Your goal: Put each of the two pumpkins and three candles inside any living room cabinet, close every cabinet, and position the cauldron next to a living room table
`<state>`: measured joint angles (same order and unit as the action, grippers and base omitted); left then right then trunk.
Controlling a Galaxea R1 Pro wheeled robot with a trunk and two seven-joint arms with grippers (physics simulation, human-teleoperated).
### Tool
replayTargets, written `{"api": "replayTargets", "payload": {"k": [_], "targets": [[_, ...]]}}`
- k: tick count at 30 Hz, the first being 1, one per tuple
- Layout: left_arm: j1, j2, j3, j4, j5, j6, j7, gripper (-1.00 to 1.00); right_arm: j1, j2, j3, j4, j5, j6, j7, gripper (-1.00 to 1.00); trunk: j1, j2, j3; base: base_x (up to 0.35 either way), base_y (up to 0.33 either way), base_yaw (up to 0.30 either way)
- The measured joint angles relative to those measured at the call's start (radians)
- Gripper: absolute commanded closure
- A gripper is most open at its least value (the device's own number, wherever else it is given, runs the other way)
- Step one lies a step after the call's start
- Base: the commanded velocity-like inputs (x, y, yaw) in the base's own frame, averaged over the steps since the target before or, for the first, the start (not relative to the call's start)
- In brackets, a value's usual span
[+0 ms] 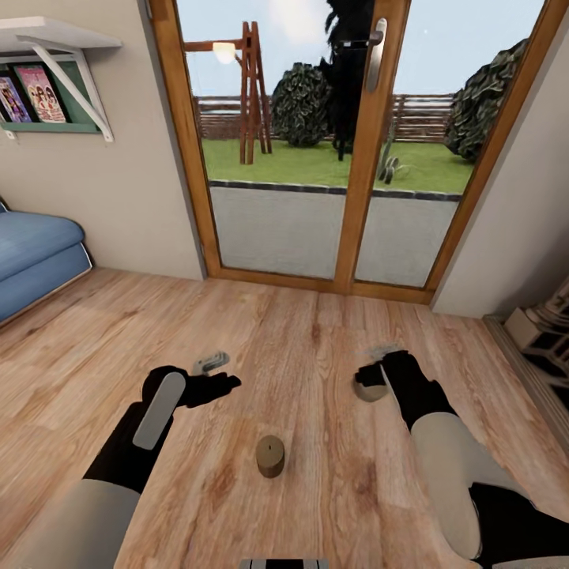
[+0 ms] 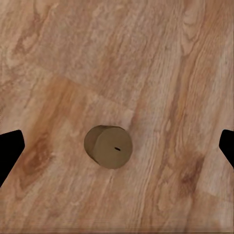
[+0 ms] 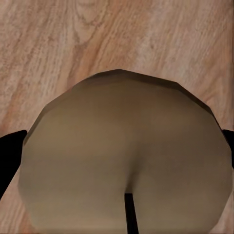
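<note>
Far left: blue sofa (image 1: pixel 32 261) against wall, shelf (image 1: pixel 47 35) with books above; no cabinet to see from here

Left claw (image 1: pixel 212 375) well above wood floor (image 1: pixel 300 348), jaws spread wide, nothing between them. Wrist view confirms: both tips at frame edges, loose candle (image 2: pixel 108 146) centred between them but below, on the floor, clear gap all round

Same loose candle (image 1: pixel 270 456) in head view: upright on floor, wick up, axis vertical, lying toward robot and to the right of left claw, roughly midway between both arms. Left arm free, so nearer useful arm by judgement; needs pull back toward body and descent straight down, jaws straddling the cylinder

Centre back: glass patio doors (image 1: pixel 316 142), garden beyond

Right claw (image 1: pixel 378 378) clamped on second candle (image 1: pixel 370 387), lifted well off floor; in wrist view held candle (image 3: pixel 124 156) looms close, wick toward camera, dark tips at both flanks

Far right: pale object (image 1: pixel 545 332) by wall, unclear

Judgement: one candle in hand, one to grab, pumpkins elsewhere
</note>
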<state>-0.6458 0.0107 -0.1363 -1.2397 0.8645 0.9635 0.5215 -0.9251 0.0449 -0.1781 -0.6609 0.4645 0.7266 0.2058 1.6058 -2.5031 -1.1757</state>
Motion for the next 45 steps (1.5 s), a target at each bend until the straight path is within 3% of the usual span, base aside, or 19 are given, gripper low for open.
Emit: {"api": "replayTargets", "payload": {"k": [3,4,5,6,7,8,12,16,17,29,38,40,45], "targets": [[-0.001,-0.002,-0.017,0.017,0.0,0.001,0.0,-1.0,0.001,-0.009,-0.017,-0.017,-0.014,0.001,0.017,1.0,0.0,0.0,0.0,0.255,-0.129,0.0],[-0.002,-0.002,-0.151,0.096,-0.008,0.004,0.0,-1.0,0.001,-0.01,-0.13,-0.046,-0.047,-0.001,0.137,1.0,0.0,0.0,0.0,0.306,-0.121,0.0],[-0.003,-0.003,-0.195,0.111,0.002,0.002,0.002,-1.0,0.002,-0.008,-0.136,-0.048,-0.084,0.008,0.286,1.0,0.0,0.0,0.0,0.308,-0.12,0.0],[-0.004,-0.003,-0.196,0.113,-0.001,0.003,0.002,-1.0,0.002,-0.008,-0.136,-0.048,-0.095,0.011,0.294,1.0,0.0,0.0,0.0,0.313,-0.119,0.0],[-0.004,-0.003,-0.196,0.116,-0.001,0.005,0.004,-1.0,0.002,-0.01,-0.137,-0.049,-0.046,-0.003,0.289,1.0,0.0,0.0,0.0,0.317,-0.116,0.0],[-0.004,-0.003,-0.197,0.119,-0.003,0.007,0.005,-1.0,0.002,-0.01,-0.138,-0.049,-0.063,0.002,0.291,1.0,0.0,0.0,0.0,0.32,-0.111,0.0],[-0.005,-0.042,-0.198,0.13,-0.003,0.011,0.028,-1.0,0.002,-0.008,-0.138,-0.048,-0.064,0.002,0.291,1.0,0.0,0.0,0.001,0.203,-0.051,-0.101],[-0.005,-0.056,-0.298,0.137,-0.007,0.011,0.047,-1.0,0.002,-0.008,-0.138,-0.047,-0.065,0.002,0.291,1.0,0.0,0.0,0.005,0.021,-0.004,-0.223],[-0.005,-0.057,-0.307,0.138,-0.007,0.011,0.048,-1.0,0.002,-0.008,-0.138,-0.047,-0.065,0.002,0.291,1.0,0.0,0.0,0.006,0.005,-0.001,-0.233],[-0.005,-0.055,-0.322,0.138,-0.007,0.018,0.049,-1.0,0.002,-0.008,-0.138,-0.047,-0.066,0.002,0.291,1.0,0.001,-0.001,-0.001,0.001,0.0,-0.069],[-0.012,-0.044,-0.321,0.14,-0.009,0.038,0.053,-1.0,0.002,-0.008,-0.138,-0.046,-0.064,0.002,0.29,1.0,0.006,-0.003,-0.036,0.0,0.0,0.0],[-0.013,-0.043,-0.32,0.14,-0.012,0.038,0.077,-1.0,0.002,-0.008,-0.138,-0.046,-0.064,0.002,0.29,1.0,0.006,-0.003,-0.043,0.0,0.0,0.0],[-0.014,-0.052,-0.319,0.14,-0.012,0.04,0.218,-1.0,0.002,-0.008,-0.138,-0.047,-0.064,0.002,0.29,1.0,0.009,-0.004,-0.063,0.0,0.0,0.0]]}}
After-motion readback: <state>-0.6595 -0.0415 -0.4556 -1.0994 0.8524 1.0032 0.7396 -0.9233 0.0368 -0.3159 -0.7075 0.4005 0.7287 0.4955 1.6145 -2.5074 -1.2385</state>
